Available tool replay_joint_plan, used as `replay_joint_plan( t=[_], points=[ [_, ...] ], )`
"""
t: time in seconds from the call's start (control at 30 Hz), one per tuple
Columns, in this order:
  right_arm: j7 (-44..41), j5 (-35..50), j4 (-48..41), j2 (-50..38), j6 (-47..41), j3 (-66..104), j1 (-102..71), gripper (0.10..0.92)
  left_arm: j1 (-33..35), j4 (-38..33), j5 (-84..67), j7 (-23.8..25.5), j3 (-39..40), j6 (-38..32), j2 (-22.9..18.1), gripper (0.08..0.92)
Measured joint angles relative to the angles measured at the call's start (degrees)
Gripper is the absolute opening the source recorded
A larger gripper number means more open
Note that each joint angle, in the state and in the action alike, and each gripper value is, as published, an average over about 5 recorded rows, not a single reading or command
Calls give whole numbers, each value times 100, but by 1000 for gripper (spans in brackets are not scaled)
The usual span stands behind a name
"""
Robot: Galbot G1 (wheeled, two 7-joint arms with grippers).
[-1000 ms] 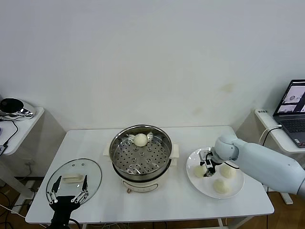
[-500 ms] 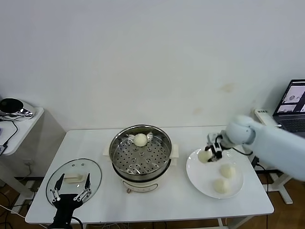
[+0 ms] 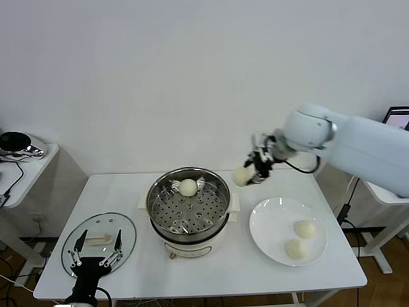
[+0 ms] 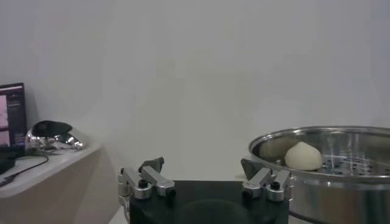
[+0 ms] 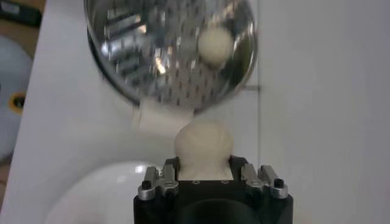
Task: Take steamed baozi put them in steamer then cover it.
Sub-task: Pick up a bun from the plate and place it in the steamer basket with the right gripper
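A white table seen from above, with a steel steamer (image 3: 188, 208) at its centre. One bun (image 3: 188, 187) already lies inside the basket, at about 12 o'clock on the perforated floor, close to the wall.

The right gripper (image 3: 254, 170) hangs in the air at roughly 2 o'clock from the steamer, just outside its rim. Its fingers are closed narrowly on a second bun (image 3: 242, 176), pinching it across its round sides. From the right wrist camera this held bun (image 5: 203, 143) bulges out between the fingers, with the steamer below and beyond it.

A white plate (image 3: 267, 235) sits at 3 o'clock from the steamer, on the table. Two more buns (image 3: 305, 229) rest on it, one toward 3 o'clock and one toward 5 o'clock of the plate.

The glass lid (image 3: 99, 240) lies flat on the table at 8 o'clock from the steamer. The left gripper (image 3: 96, 254) hovers over its near edge with fingers spread wide, holding nothing.

The buns look soft, light and easily dented, with smooth skin that may slip. A gentle pinch across the widest part seems safest. The lid is probably heavier, rigid and breakable; its cream handle (image 3: 98, 240) in the middle is the natural place to grasp.
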Motion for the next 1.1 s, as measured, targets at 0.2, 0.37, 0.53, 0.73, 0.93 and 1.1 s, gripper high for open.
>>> replay_joint_plan(
  t=[0.2,0.37,0.53,0.73,0.93,1.1],
  points=[
    [332,359,-529,979,-221,-38,-182,535,4,-37,-9,1,-54,11,-16,823],
    [484,433,-1060,1702,-333,-74,-455,535,0,-25,-24,-1,-88,9,-34,823],
    [590,411,-1509,2256,-410,-149,-735,535,27,-30,-26,-2,-94,1,-74,823],
    [703,368,-1904,2680,-461,-201,-1008,535,57,-55,-24,-5,-94,-13,-101,823],
    [782,307,-2201,2975,-493,-206,-1233,535,43,-37,-21,-7,-78,-29,-115,823],
    [810,269,-2401,3152,-511,-210,-1353,550,40,-31,-19,-10,-72,-37,-119,823]
  ],
)
